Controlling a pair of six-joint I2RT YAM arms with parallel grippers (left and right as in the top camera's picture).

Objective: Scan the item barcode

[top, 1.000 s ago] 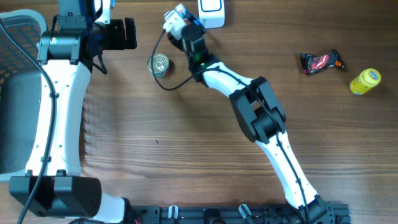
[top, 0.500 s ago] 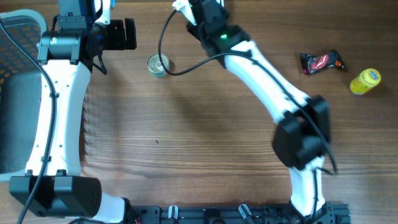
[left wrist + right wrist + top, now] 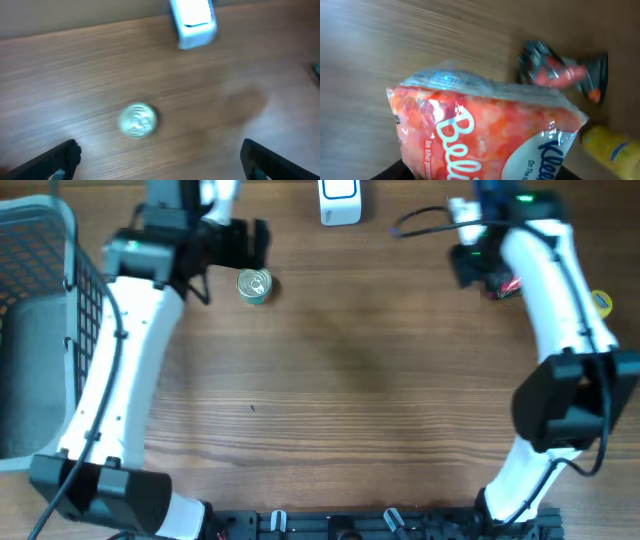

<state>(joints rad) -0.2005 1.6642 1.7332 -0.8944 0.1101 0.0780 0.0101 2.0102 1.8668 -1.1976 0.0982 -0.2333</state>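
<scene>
The soft red packet (image 3: 485, 125) could sag or twist in the grip, creasing its barcode or turning it away from the scanner (image 3: 340, 202). No barcode shows on the visible face, so a pass may simply fail to read. A low swing could also knock the candy wrapper (image 3: 560, 72) or the yellow bottle (image 3: 610, 145) just beyond it. The right gripper (image 3: 468, 262) appears clamped on the packet, holding it off the table (image 3: 350, 380) at the far right, well to the right of the scanner. The left gripper (image 3: 159, 150) hangs with its jaws wide apart over the can (image 3: 138, 120), holding nothing.
</scene>
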